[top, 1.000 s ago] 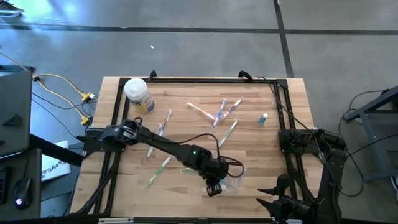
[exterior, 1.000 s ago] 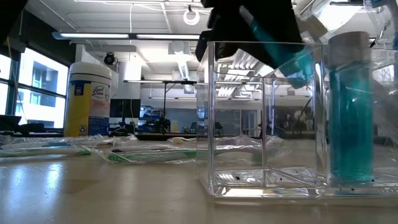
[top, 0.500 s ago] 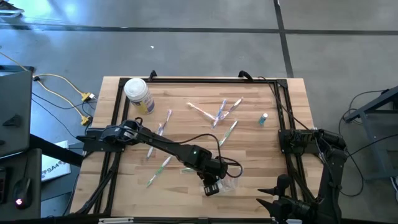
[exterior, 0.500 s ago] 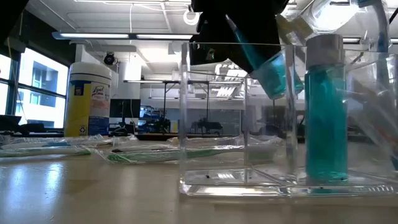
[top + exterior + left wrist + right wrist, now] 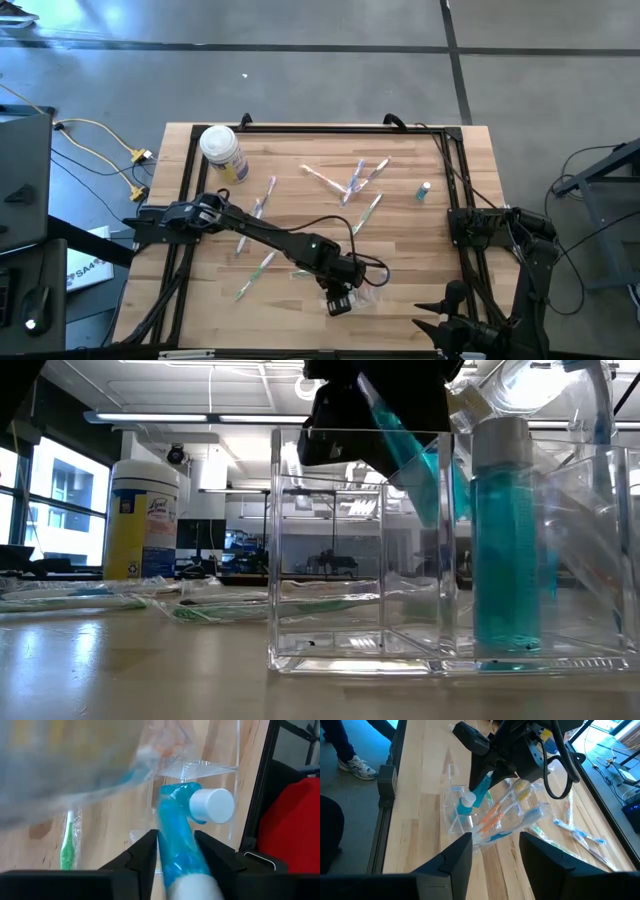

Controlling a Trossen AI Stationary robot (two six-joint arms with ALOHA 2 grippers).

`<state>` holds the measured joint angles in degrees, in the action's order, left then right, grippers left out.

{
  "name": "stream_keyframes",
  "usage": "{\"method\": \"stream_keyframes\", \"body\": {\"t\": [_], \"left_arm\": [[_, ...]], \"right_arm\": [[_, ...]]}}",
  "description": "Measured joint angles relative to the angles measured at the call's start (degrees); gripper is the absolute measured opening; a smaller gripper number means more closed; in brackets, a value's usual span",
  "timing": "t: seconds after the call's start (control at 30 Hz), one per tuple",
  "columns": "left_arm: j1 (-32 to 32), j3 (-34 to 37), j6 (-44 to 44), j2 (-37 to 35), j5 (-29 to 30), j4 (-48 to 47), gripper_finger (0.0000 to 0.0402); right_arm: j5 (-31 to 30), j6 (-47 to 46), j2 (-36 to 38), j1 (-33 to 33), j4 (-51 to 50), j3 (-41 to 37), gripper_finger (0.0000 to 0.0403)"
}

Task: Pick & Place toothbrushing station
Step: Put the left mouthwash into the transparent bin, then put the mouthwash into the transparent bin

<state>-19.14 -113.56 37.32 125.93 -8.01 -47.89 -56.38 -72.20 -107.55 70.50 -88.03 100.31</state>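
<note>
One second of motion shows mainly at the left arm: in the high view its gripper [image 5: 340,300] has crept a little toward the left side of the table, and in the low view the clear, square-walled plastic holder [image 5: 330,560] has slid sideways across the picture with it. The holder [image 5: 368,297] stands near the table's front edge, between the two arms. The left gripper [image 5: 176,850] is clamped on a soft teal tube with a white cap [image 5: 175,815], held cap-up at a slant over the holder's open top. My reading is that the tube is dragging or nudging the holder along rather than dropping in, so this placing is not finished. Wrapped toothbrushes with orange, yellow and blue handles [image 5: 505,815] already lean inside, and an upright teal bottle [image 5: 505,540] shows through the wall. The right arm waits at the table's right edge, its fingers spread with nothing between them.

On the pale wooden table [image 5: 420,240], a white-lidded jar with a yellow label [image 5: 221,150] stands at the far left corner. Several slim pastel toothbrushes [image 5: 355,180] lie scattered across the middle, well apart from the holder, so much of the task remains. A tiny teal item [image 5: 424,190] sits near the right rail.

Beyond is an open workshop hall with strip lights and a grey floor; a person's shoe [image 5: 355,766] shows beside the table
</note>
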Motion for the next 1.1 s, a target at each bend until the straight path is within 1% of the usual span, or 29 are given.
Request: {"method": "stream_keyframes", "body": {"t": [0.23,0.9,1.1], "left_arm": [[0.0,0.0,0.0,0.0,0.2,0.32,0.014],[0.02,0.0,0.02,0.0,0.16,1.52,0.0143],[0.0,-4.05,-1.21,-0.02,0.89,-0.17,0.0143]], "right_arm": [[1.22,-0.02,0.0,0.0,0.11,0.0,0.0157],[1.14,-0.02,0.0,0.0,0.39,0.0,0.0157],[1.09,-0.02,0.0,0.0,0.4,0.0,0.0158]]}}
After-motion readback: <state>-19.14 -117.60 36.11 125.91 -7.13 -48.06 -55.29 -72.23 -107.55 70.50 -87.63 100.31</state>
